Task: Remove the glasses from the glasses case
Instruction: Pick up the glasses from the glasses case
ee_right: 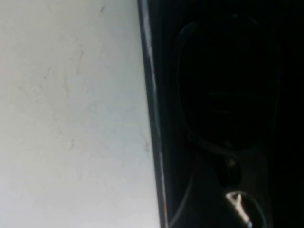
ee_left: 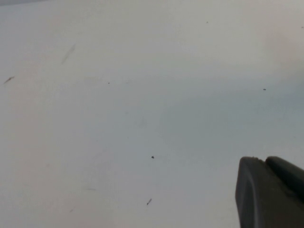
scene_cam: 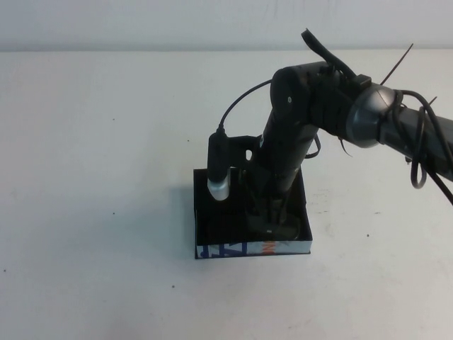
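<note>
The glasses case (scene_cam: 248, 248) is an open black box with a white front side printed in blue and orange, standing at the table's middle. My right gripper (scene_cam: 273, 214) reaches down inside it from the right. The arm and the dark lining hide what it touches. In the right wrist view the glasses (ee_right: 223, 80) show as a dark squarish lens outline lying in the case, next to the case wall (ee_right: 152, 95). My left gripper (ee_left: 263, 160) is out of the high view. In the left wrist view its fingers are together over bare table and hold nothing.
The white table (scene_cam: 92, 177) surrounds the case on all sides. The right arm's elbow and cables (scene_cam: 368, 113) hang above the table's back right. The wrist camera (scene_cam: 219, 185) sticks out over the case's left part.
</note>
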{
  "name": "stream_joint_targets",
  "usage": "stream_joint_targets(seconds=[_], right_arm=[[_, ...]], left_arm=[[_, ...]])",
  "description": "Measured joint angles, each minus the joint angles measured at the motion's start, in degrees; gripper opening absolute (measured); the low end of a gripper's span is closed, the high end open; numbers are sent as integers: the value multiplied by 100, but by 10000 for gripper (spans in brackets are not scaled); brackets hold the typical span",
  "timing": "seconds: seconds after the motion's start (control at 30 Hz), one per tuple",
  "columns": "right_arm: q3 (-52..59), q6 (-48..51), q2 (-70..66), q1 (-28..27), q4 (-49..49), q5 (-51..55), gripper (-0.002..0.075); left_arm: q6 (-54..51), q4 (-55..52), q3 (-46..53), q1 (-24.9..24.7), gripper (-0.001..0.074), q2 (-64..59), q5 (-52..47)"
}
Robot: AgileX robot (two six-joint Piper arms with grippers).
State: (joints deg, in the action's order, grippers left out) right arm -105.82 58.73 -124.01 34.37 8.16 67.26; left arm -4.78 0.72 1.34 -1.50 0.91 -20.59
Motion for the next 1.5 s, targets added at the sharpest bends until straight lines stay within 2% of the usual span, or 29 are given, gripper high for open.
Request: stream_joint_targets(seconds=[0.3,0.73,1.07,1.17,1.37,1.5], right_arm=[[24,0,43,45,51,208,295],[24,0,10,55,-22,-84,291],[34,-95,-150,55,-22,-94,324],[34,-95,-150,55,-22,-85,281],[34,-131,-126,63,-22,-81,68],[34,-345,76,67,-110,-69,47]], left_arm=[[0,0,0,0,-5,0,0],[0,0,0,0,-5,0,0],[0,0,0,0,-5,0,0],[0,0,0,0,-5,0,0],[0,0,0,0,-5,0,0],[0,0,0,0,-5,0,0]])
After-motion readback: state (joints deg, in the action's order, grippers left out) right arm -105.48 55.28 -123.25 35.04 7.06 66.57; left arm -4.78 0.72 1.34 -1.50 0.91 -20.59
